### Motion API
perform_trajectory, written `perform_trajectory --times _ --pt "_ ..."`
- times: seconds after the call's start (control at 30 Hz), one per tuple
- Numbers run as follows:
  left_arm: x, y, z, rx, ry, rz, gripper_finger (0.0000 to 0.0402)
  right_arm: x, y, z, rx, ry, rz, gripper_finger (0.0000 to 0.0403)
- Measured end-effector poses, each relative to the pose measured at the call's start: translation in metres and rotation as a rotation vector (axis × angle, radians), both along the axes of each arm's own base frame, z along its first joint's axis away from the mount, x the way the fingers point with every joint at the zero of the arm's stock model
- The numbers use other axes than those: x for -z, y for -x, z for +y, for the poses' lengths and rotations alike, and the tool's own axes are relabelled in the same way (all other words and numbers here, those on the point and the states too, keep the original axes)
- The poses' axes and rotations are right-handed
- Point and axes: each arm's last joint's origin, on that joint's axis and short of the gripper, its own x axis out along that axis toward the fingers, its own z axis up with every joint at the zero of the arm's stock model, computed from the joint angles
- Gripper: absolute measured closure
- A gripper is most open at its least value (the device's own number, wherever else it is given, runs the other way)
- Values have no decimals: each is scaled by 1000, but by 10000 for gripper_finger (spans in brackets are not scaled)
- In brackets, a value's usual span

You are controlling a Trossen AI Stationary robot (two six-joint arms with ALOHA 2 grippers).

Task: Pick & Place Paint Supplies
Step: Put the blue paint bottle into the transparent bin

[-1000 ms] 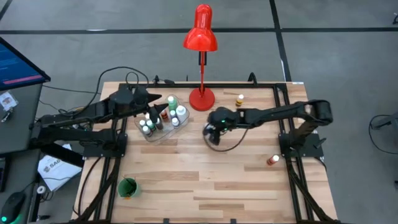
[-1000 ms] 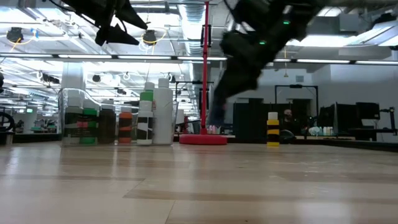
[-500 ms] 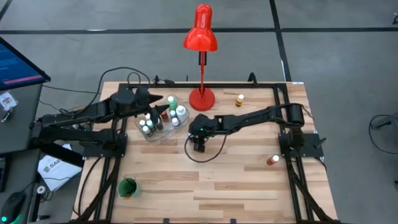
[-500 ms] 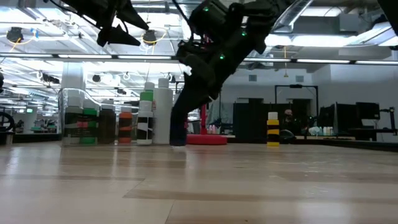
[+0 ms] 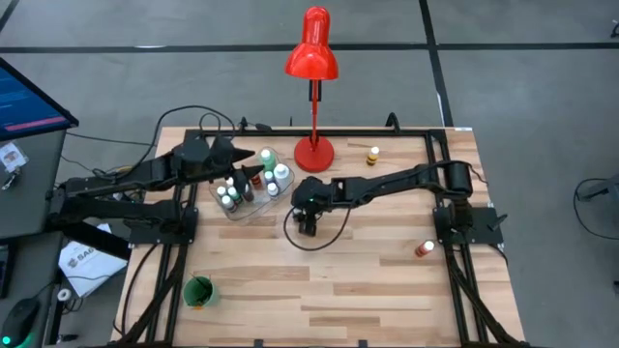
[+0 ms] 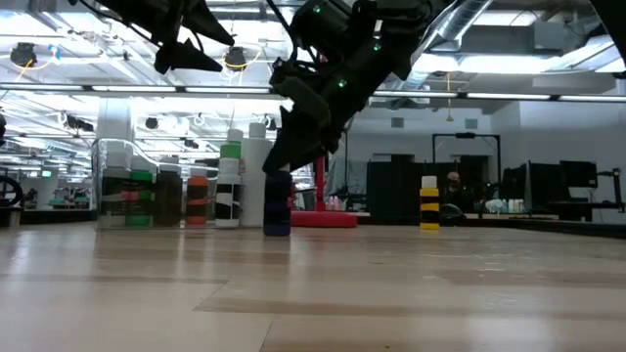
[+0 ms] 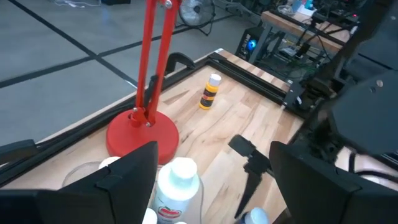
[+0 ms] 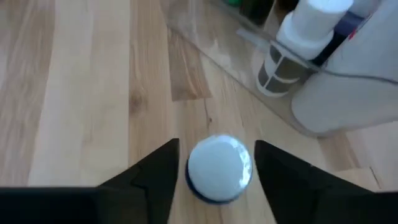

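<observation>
Moved: right gripper point(image 5: 309, 224) swung from table middle to just beside the clear tray point(image 5: 253, 209) | high: left gripper point(image 5: 253, 161) hovers spread over the tray's bottles | low: blue bottle point(image 6: 278, 215) stands on wood | right wrist: fingers straddle its white cap, gaps showing, looks like a release outside the tray

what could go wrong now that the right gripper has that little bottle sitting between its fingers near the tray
The right gripper straddles the blue bottle with narrow gaps on both sides; lifting off-centre could drag or tip it.

The bottle stands just beside the clear tray of paint bottles, so a tip or sideways swing might strike the tray wall.

The left gripper hangs open over the tray; crowding there could bring the arms together.
</observation>
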Motion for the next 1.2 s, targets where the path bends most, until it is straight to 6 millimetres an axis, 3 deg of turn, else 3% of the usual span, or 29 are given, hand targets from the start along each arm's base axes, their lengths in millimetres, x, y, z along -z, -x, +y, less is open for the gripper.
perform_trajectory --times 0.27,0.37,0.6,0.77,1.0,1.2 --pt "0 -1 -1 49 -6 6 92 -11 6 -5 8 -28 6 124" --pt "1 -3 -4 139 4 10 97 -31 14 -8 16 -27 -13 118" --pt "20 -29 -18 396 -73 146 102 -104 72 -18 36 -5 30 117" --pt "42 -64 -25 498 -126 200 99 -135 113 -17 100 21 86 117" --pt "82 -96 -27 578 -89 313 102 -150 139 -17 213 13 119 117" --pt "93 -115 -33 627 -186 273 107 -149 141 -15 215 6 136 117"
